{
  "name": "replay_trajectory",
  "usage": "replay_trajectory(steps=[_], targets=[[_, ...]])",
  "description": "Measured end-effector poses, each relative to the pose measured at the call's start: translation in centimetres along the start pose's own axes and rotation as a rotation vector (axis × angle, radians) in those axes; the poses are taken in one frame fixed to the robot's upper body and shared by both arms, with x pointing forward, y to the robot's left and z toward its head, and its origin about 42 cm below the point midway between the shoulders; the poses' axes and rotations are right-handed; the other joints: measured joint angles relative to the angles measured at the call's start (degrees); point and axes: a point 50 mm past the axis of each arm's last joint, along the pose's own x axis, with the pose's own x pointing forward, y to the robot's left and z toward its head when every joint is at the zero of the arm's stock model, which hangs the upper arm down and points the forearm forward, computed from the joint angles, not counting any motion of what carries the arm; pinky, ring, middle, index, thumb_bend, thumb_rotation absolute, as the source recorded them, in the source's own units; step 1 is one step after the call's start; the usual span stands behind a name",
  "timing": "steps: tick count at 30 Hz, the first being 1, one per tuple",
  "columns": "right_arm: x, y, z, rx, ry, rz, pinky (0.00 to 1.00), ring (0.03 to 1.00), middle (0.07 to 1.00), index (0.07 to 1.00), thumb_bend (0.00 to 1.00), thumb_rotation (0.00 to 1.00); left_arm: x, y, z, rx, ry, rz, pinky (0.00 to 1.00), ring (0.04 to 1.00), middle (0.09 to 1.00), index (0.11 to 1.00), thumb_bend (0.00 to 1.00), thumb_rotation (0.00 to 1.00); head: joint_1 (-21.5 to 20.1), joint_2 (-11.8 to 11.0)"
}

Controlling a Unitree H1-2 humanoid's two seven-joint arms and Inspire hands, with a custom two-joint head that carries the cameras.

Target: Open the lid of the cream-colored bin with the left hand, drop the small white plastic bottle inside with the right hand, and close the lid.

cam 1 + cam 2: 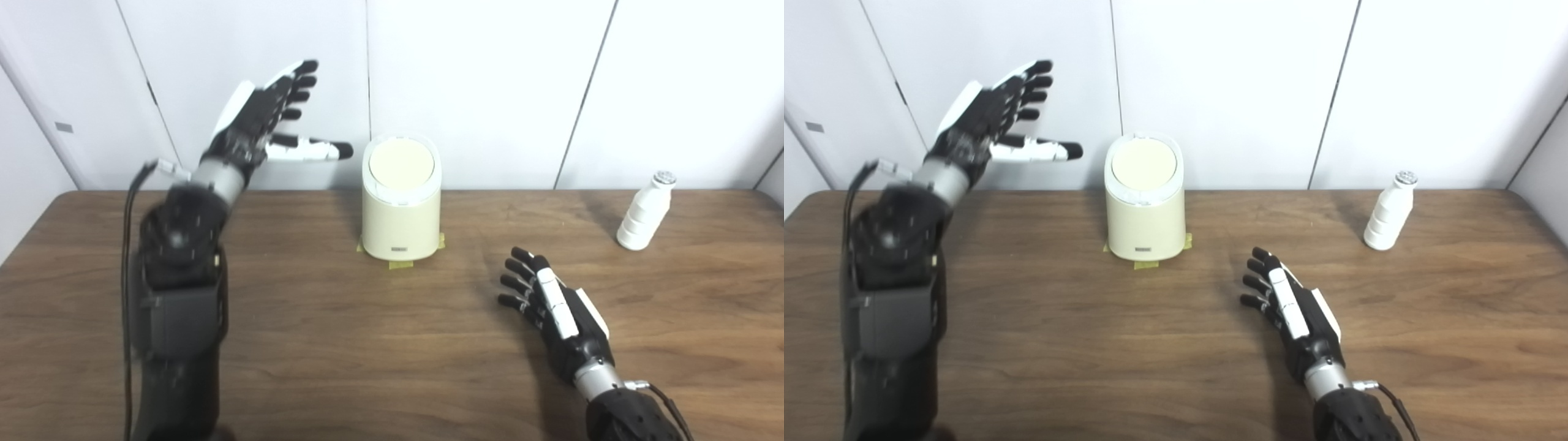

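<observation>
Right hand (554, 306) nearest the camera, low over the table (343, 355), in front of the bin and off to its right. Fingers roughly parallel, pointing away and to the left; it holds nothing. The palm does not touch the wood.

Bin (401, 202), cream-colored, stands upright mid-table toward the far edge. Round lid (401, 164) is shut and sits flush in the paler rim, so the inside is hidden; contents cannot be told. Small dark label low on the front wall. Bits of yellow tape (401, 265) show on the table at the bin's base, at the front and both sides.

Bottle (644, 212), small, white, ribbed, silvery cap, stands upright well to the right of the bin, near the far edge and well apart from the right hand.

Left hand (263, 119) is raised in the air left of the bin, above lid height. Wide open, empty, thumb (312, 149) stretched toward the bin but short of it, no contact.

Behind the bin, a white panelled wall (490, 73).
</observation>
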Motion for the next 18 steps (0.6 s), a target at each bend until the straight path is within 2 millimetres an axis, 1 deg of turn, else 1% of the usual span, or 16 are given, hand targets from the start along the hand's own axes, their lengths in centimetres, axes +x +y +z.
replay_trajectory(steps=[2,3,6,8,10,11,12,15,18], targets=[[0.0,0.1,0.0,0.0,0.0,0.002,0.77,0.859,0.896,0.889,0.58,0.89,1.3,0.2,1.2,0.062,0.024,-0.027,0.84,0.909,0.925,0.969,0.87,0.03,-0.17,0.0],[0.0,0.1,0.0,0.0,-0.001,0.002,0.76,0.857,0.895,0.887,0.58,0.88,2.1,0.0,1.6,0.093,0.04,-0.047,0.83,0.903,0.921,0.959,0.88,0.01,-0.18,0.0],[0.0,0.1,0.0,0.0,-0.001,0.003,0.76,0.857,0.894,0.886,0.58,0.88,3.9,-1.2,2.3,0.201,0.083,-0.116,0.8,0.87,0.887,0.93,0.91,0.01,-0.44,0.09],[0.0,0.2,0.0,0.002,-0.001,0.003,0.76,0.858,0.893,0.886,0.58,0.88,5.2,-2.2,2.5,0.291,0.117,-0.172,0.76,0.85,0.879,0.916,0.94,0.03,-0.53,0.09],[0.0,0.3,0.0,0.003,-0.001,0.003,0.77,0.86,0.891,0.885,0.58,0.88,6.5,-2.9,2.6,0.384,0.145,-0.216,0.71,0.844,0.894,0.91,0.97,0.05,-0.53,0.09],[0.0,0.3,0.0,0.002,-0.002,0.002,0.77,0.86,0.891,0.885,0.58,0.88,7.0,-3.2,2.9,0.43,0.155,-0.226,0.71,0.849,0.9,0.908,0.98,0.06,-0.61,0.09],[0.0,0.3,0.0,0.001,-0.003,0.001,0.77,0.859,0.89,0.885,0.58,0.88,7.6,-3.4,3.2,0.471,0.16,-0.232,0.7,0.853,0.903,0.905,0.99,0.06,-0.7,0.09],[0.0,0.4,0.0,0.004,-0.004,0.001,0.76,0.855,0.888,0.885,0.58,0.87,8.9,-3.8,4.4,0.542,0.152,-0.232,0.75,0.894,0.926,0.909,1.0,0.06,-0.79,0.09],[0.0,0.6,0.0,0.005,-0.004,0.0,0.76,0.854,0.887,0.886,0.58,0.88,10.2,-4.6,5.3,0.606,0.144,-0.233,0.77,0.909,0.93,0.909,1.0,0.06,-0.97,0.0]])
